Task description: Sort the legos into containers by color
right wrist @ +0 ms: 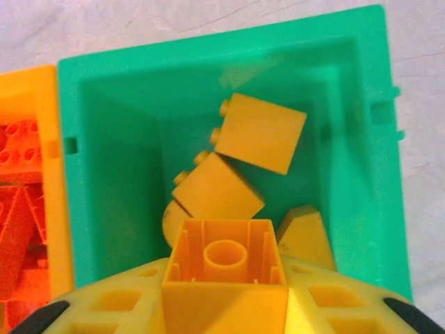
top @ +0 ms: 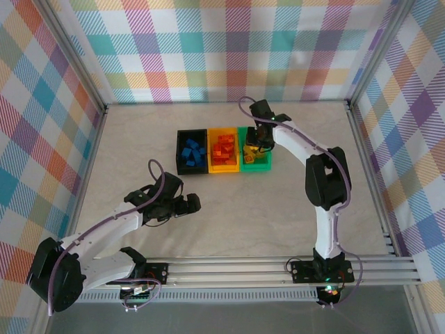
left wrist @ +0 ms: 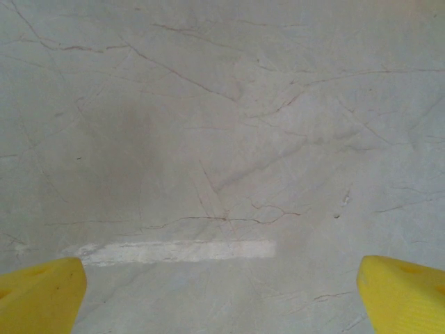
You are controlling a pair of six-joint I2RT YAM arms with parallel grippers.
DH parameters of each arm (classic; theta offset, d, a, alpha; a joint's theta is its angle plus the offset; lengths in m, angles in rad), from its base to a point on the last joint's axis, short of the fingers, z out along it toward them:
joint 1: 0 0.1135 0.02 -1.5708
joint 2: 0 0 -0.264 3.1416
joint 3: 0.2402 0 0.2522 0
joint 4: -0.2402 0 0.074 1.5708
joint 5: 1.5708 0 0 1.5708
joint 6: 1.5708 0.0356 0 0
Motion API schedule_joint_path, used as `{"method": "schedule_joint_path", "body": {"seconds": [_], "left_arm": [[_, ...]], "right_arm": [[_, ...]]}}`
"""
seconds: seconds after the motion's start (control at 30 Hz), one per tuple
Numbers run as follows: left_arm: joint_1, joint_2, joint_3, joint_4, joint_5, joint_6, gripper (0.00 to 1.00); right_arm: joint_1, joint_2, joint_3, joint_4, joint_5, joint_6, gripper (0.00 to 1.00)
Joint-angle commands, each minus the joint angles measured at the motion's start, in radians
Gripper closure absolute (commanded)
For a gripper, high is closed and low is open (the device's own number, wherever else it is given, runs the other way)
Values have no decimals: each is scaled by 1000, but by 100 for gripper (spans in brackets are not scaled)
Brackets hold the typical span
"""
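Observation:
The three joined containers stand mid-table: a black bin (top: 180,154) of blue legos (top: 192,152), a yellow-orange bin (top: 224,168) of orange legos (top: 224,148), and a green bin (top: 257,166). My right gripper (top: 254,141) hovers over the green bin (right wrist: 104,90), shut on a yellow brick (right wrist: 226,268) whose hollow underside faces the wrist camera. Below it, several yellow bricks (right wrist: 259,132) lie loose inside that bin. My left gripper (top: 192,204) is low over bare table, well short of the bins, and its yellow fingertips (left wrist: 42,296) stand wide apart with nothing between them.
The orange bin's wall (right wrist: 31,94) and its orange bricks (right wrist: 21,209) adjoin the green bin on the left. Checkered walls enclose the marble table (top: 278,209). A white tape mark (left wrist: 174,250) lies under the left gripper.

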Motion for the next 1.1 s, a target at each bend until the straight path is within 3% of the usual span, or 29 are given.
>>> {"method": "schedule_joint_path", "body": {"seconds": [0.0,0.1,0.27,0.37,0.4,0.47,0.67,0.9,1.07], "left_arm": [[9,-24,33,-38,-11,-9,0],[11,-18,49,-50,-17,-6,0],[12,-23,90,-85,-53,8,0],[15,-46,122,-105,-132,17,0],[18,-56,130,-103,-167,17,0],[23,-73,143,-84,-227,27,0],[87,-99,122,100,-409,136,0],[309,23,83,382,-451,272,0],[397,133,75,549,-434,376,0]], "right_arm": [[-10,8,47,-36,18,-13,53],[-9,-25,32,-20,8,-2,34],[-9,-153,-48,35,-11,9,22],[-8,-277,-169,98,-20,36,18],[-8,-323,-223,128,-19,44,7],[-8,-408,-332,182,-16,60,0],[-8,-606,-584,242,28,89,0],[-7,-801,-804,348,126,120,0],[-7,-883,-887,420,145,99,0]]}}
